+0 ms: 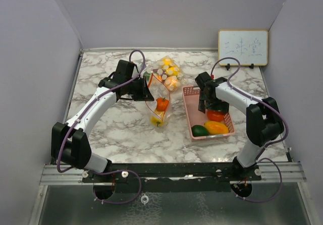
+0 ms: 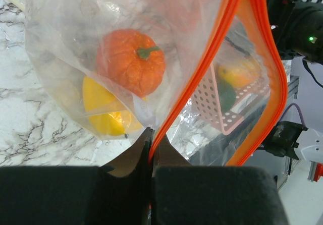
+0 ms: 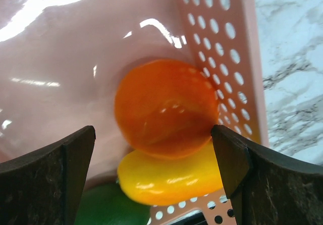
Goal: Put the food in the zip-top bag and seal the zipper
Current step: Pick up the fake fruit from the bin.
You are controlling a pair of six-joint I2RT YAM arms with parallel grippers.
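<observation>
Left tool [image 2: 150, 135] tight on zip-top bag [image 2: 60, 33], pumpkin [image 2: 131, 68] and yellow fruit [image 2: 103, 109] inside; right tool [image 3: 153, 131] agape over pink basket [image 3: 222, 58] of food [image 3: 164, 106]

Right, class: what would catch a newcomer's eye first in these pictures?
The clear plastic zip-top bag with its orange zipper, mid-table, pinched at the rim by the left fingers, with an orange toy pumpkin and a yellow toy fruit inside. Right of it, the pink perforated plastic basket, where the right fingers hang open over a glossy orange round toy.
</observation>
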